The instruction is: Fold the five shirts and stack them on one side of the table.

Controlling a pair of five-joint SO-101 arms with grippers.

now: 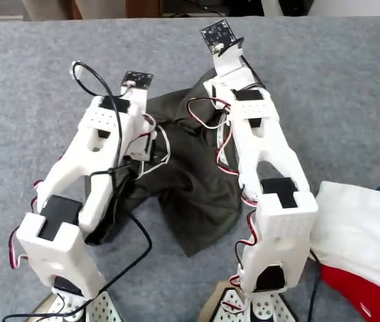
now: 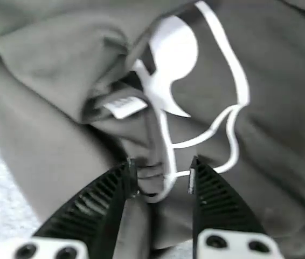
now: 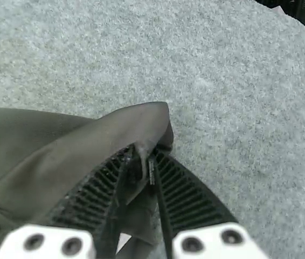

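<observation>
Dark olive shirt crumpled in the middle of the surface, right jaws pinching its edge, left jaws part-open astride a fold; looks like early spreading, next likely left closes and both pull it flat

Table: grey, felt-like covering, evenly lit, no hard shadows. Beyond its far edge: brown wooden furniture; dark items, kind unclear; pale strip.
</observation>
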